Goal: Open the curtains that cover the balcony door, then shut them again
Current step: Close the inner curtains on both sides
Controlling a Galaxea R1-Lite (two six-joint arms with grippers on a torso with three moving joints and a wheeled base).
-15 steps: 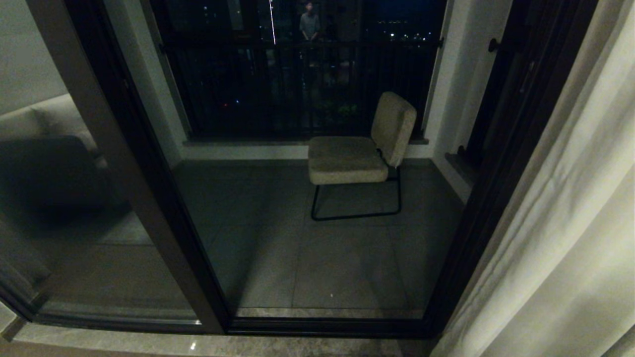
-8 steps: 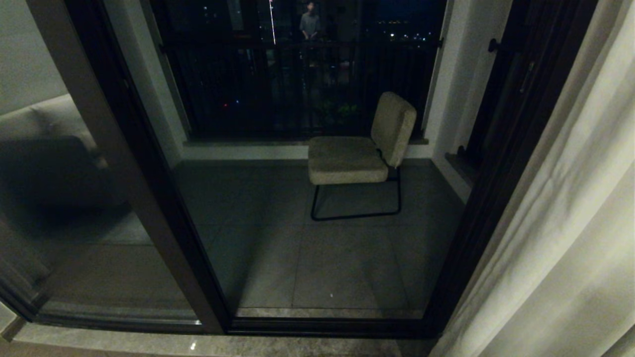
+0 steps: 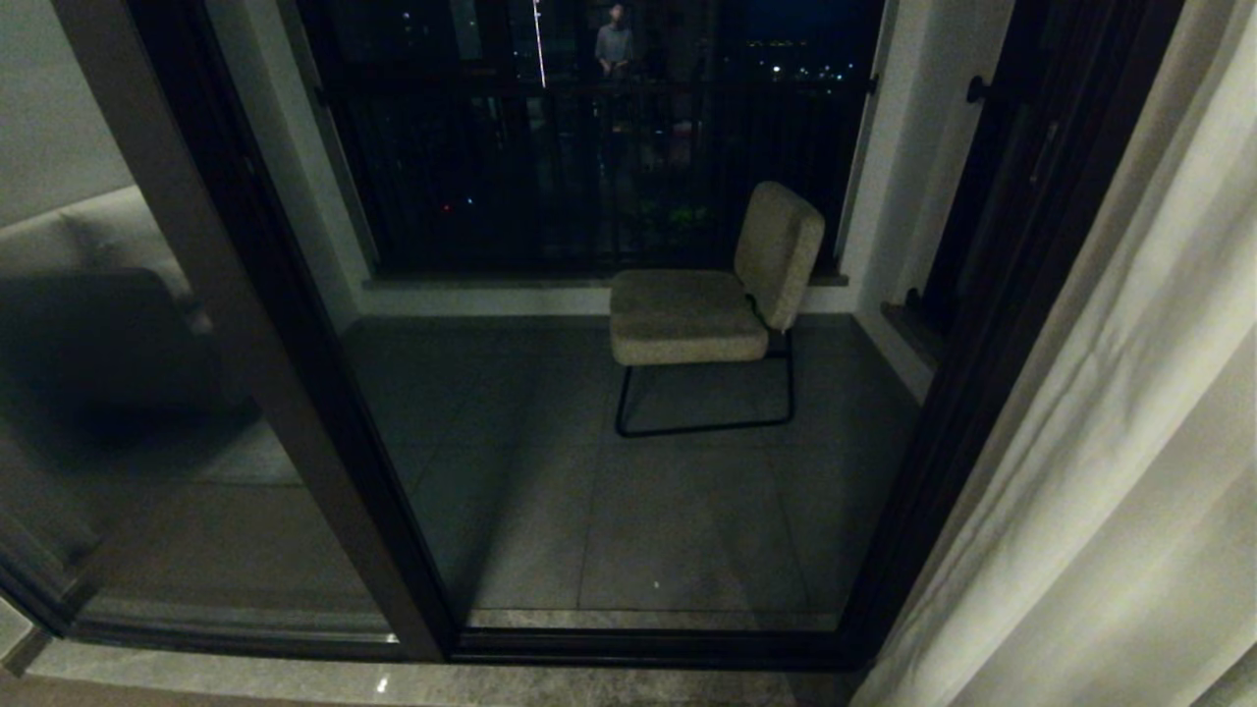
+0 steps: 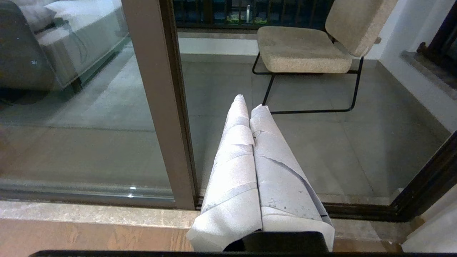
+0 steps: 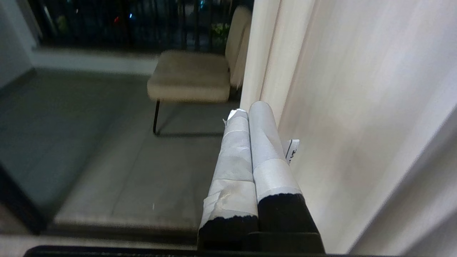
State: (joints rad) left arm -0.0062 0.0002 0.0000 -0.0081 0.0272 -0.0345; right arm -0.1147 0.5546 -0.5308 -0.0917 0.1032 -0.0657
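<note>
- The right gripper (image 5: 248, 112) is holding its two tape-wrapped fingers (image 5: 234, 157) pressed flat together with nothing between them, the tips sitting just beside the leading fold of the cream, floor-length fabric curtains (image 5: 357, 107); whether they are touching the cloth cannot be told.
- The left gripper (image 4: 250, 101) is likewise keeping its white-wrapped fingers (image 4: 232, 171) squeezed together on nothing, aimed at the balcony floor to the right of the glass door's brown upright and well apart from any fabric.
- In the head view neither arm is showing, and that view is looking the same as a second ago: the curtains (image 3: 1100, 471) are hanging bunched at the right edge of the doorway, and the dark-framed glass balcony door (image 3: 295, 373) is standing uncovered.
- Beyond the glass, a beige cushioned chair on a thin black metal frame (image 3: 707, 304) is sitting on the grey tiled balcony floor (image 3: 589, 511) near the black railing (image 3: 589, 167).
- With the drapes gathered aside, the opening half is looking done; judging from the right fingers beside the fold, the closing pull is probably coming next, and they would need to spread first to take hold of the fabric edge.
</note>
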